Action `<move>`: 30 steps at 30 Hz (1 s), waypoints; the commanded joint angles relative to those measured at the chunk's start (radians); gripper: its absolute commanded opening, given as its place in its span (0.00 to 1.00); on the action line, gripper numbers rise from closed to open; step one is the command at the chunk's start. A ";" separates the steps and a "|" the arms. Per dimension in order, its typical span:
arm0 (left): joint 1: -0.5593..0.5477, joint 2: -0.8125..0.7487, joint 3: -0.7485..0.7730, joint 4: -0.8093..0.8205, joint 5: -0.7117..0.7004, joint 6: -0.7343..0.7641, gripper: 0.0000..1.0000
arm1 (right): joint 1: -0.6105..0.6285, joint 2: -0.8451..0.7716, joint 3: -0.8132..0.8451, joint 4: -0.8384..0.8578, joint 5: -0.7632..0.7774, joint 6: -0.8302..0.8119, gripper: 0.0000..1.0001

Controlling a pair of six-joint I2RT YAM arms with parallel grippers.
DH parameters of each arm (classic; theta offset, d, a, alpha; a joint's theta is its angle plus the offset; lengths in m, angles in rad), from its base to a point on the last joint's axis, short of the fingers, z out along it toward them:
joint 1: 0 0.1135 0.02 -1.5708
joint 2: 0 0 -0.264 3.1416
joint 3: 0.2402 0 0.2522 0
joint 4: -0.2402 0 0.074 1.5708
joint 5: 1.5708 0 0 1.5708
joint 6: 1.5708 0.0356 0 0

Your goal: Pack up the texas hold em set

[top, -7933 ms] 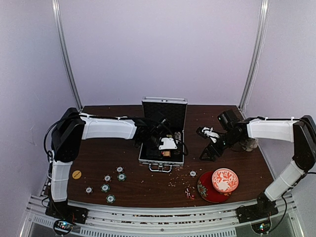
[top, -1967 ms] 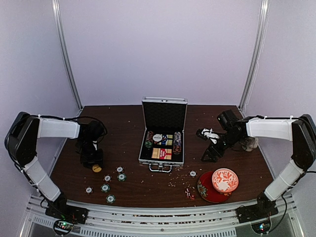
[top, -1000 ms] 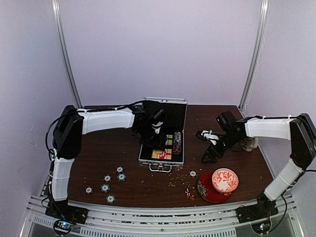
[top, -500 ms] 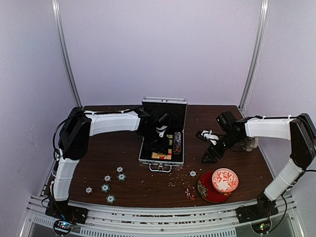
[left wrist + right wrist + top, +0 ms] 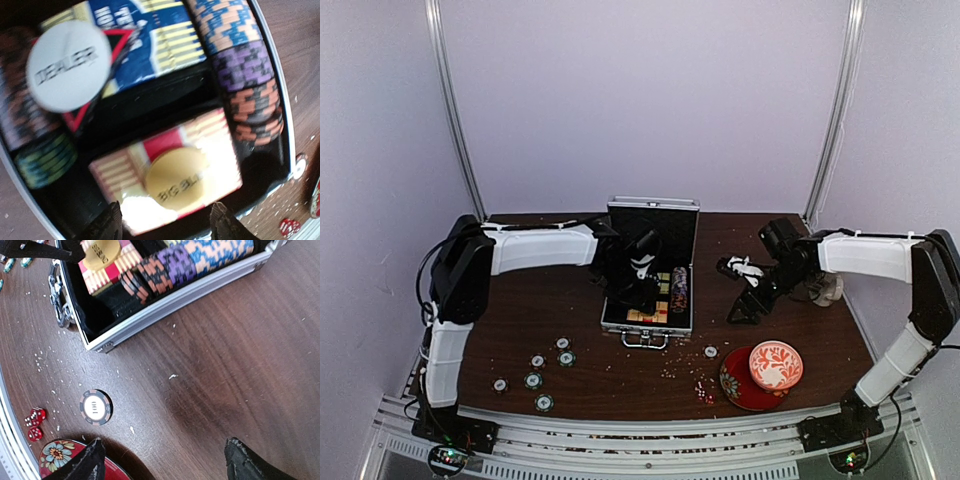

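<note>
The silver briefcase stands open mid-table with its lid up. In the left wrist view it holds a white dealer button, a blue card box, rows of chips and a red-tan card box with a yellow "big blind" button lying on it. My left gripper hovers open just above that button. My right gripper is open and empty over bare table, right of the briefcase. A dark chip and red dice lie near it.
Several green-white chips lie loose at the front left. One chip and dice lie in front of the briefcase. A patterned bowl sits on a red saucer at the front right. A mug stands behind the right arm.
My left arm swung from the table's left side to the briefcase; the yellow button it was over at the left now lies on the red-tan card box. The right arm barely moved.
</note>
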 commanded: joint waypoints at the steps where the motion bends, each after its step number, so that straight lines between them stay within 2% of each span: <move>1: -0.005 -0.168 -0.135 0.029 -0.103 0.047 0.62 | 0.009 -0.068 0.073 -0.072 -0.008 -0.028 0.82; 8: 0.005 -0.471 -0.541 0.353 -0.228 0.160 0.63 | 0.169 -0.080 0.122 -0.123 0.040 -0.041 0.72; 12: 0.055 -0.616 -0.698 0.505 -0.312 0.244 0.70 | 0.295 -0.051 0.130 -0.156 0.118 -0.067 0.65; 19: 0.260 -0.683 -0.701 0.625 -0.213 0.382 0.71 | 0.461 0.027 0.127 -0.189 0.191 -0.142 0.46; 24: 0.345 -0.717 -0.707 0.638 -0.221 0.427 0.70 | 0.554 0.062 0.102 -0.232 0.269 -0.204 0.43; 30: 0.391 -0.794 -0.748 0.663 -0.199 0.425 0.70 | 0.576 0.097 0.069 -0.210 0.324 -0.229 0.41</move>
